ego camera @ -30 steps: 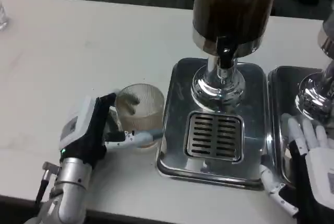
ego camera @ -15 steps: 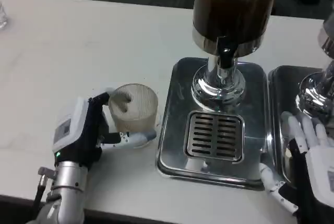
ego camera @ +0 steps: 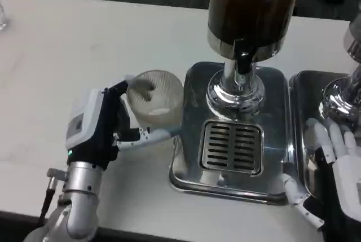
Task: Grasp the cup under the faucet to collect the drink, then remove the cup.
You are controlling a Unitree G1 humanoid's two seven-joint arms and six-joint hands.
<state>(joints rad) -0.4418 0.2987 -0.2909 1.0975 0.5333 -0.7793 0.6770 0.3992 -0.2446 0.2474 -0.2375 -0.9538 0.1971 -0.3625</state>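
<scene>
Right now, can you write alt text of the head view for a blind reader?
The left hand holds a ribbed cup, tilted, beside the metal drip tray of a drink dispenser. The right hand rests open at the tray's right.

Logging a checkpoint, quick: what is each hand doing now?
Left hand: holding the ribbed clear glass cup.
Right hand: open, holding nothing.

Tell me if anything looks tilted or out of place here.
The cup is tilted in the left hand, its mouth tipped toward the camera, at the tray's left edge rather than under the faucet. No spill shows.
</scene>
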